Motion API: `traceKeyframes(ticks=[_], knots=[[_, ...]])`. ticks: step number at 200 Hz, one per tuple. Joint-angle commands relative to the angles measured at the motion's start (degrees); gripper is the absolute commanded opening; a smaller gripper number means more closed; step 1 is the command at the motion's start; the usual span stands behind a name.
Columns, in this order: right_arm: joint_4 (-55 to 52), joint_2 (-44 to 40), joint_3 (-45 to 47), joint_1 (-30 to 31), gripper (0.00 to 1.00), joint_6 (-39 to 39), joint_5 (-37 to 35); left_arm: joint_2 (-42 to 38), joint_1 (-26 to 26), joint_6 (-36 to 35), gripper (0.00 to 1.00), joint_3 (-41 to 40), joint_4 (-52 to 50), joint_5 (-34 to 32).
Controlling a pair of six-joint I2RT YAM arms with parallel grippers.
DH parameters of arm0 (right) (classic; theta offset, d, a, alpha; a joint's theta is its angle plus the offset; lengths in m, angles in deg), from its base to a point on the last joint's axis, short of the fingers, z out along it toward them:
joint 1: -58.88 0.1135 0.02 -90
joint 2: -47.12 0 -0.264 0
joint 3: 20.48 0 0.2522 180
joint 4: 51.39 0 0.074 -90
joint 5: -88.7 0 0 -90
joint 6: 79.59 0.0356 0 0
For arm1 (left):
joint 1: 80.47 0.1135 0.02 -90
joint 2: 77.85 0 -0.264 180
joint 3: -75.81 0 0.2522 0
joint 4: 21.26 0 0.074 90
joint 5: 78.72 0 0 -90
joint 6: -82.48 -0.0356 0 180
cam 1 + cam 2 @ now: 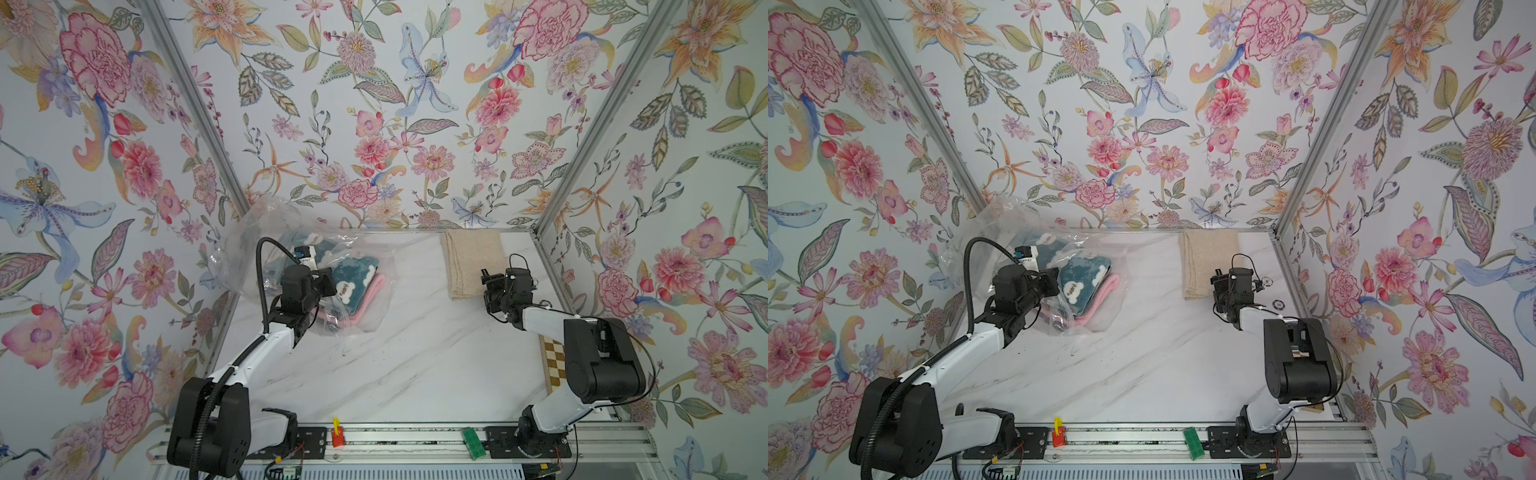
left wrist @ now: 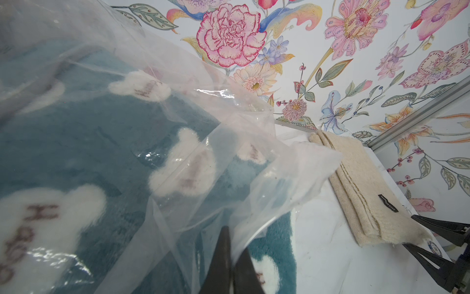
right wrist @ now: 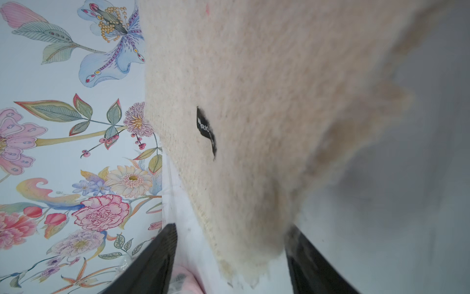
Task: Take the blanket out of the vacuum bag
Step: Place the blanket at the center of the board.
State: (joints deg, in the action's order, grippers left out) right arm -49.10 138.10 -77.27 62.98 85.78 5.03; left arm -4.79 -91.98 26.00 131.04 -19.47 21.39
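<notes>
The vacuum bag is crumpled clear plastic at the table's back left. Inside it lie a folded teal blanket with white clouds and a pink one under it. My left gripper is shut on a fold of the bag's film over the teal blanket. A folded cream blanket lies flat outside the bag at the back right. My right gripper stands open, its fingers on either side of the cream blanket's near corner without gripping it.
Flowered walls close the table at the back and both sides. A checkered board lies by the right wall, and a small round chip sits near the right arm. A red piece and a green board sit on the front rail.
</notes>
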Motion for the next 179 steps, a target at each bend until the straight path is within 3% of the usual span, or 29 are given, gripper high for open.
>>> traceKeyframes(ticks=[1, 38, 67, 92, 158, 179], knots=[[-9.8, -3.7, -2.3, 0.0, 0.75, -8.9, 1.9, -0.9, 0.8, 0.5, 0.0, -1.2, 0.9, -0.1], [-21.3, -2.8, -14.1, -0.4, 0.81, -23.3, 4.5, -0.2, 0.8, 0.9, 0.0, -1.5, 1.9, 0.5], [-30.3, 5.1, -27.5, -0.5, 0.82, -34.8, 4.7, -0.2, 0.6, 1.1, 0.0, -1.3, 2.1, 1.0], [-31.6, 11.6, -32.2, -1.2, 0.77, -39.5, 3.2, -1.1, 0.8, 1.0, 0.0, -1.6, 1.3, 0.6], [-28.4, 16.6, -25.4, -1.5, 0.69, -43.3, -0.4, -3.4, 0.7, 0.2, 0.0, -1.9, -1.2, -0.7], [-28.5, 18.1, -23.7, -1.5, 0.62, -43.4, -1.6, -2.8, 0.7, 0.4, 0.0, -1.5, -0.9, -0.3]])
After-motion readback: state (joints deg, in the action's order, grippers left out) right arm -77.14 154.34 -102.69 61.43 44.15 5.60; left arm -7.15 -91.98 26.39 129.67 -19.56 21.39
